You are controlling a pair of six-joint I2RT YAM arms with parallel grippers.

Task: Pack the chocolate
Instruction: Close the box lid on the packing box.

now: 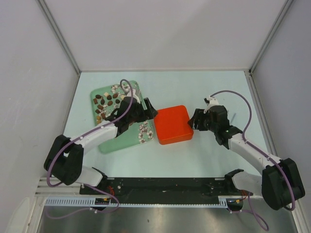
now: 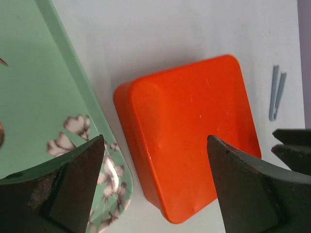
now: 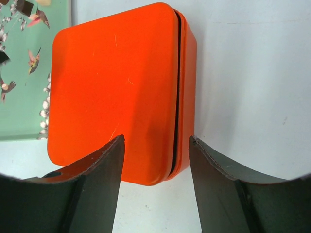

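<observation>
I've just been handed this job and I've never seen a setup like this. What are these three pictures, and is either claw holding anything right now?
You are looking at two robot arms bolted at the near edge of a table. The wide picture comes from a fixed camera above and behind them. The other two come from a camera on each wrist, and the dark shapes at the bottom are that arm's own fingers. On the table lie a green tray with the chocolate pieces, a closed orange box beside it, and a small grey clip. The left gripper and the right gripper sit at opposite sides of the box. Both are open and hold nothing.
</observation>
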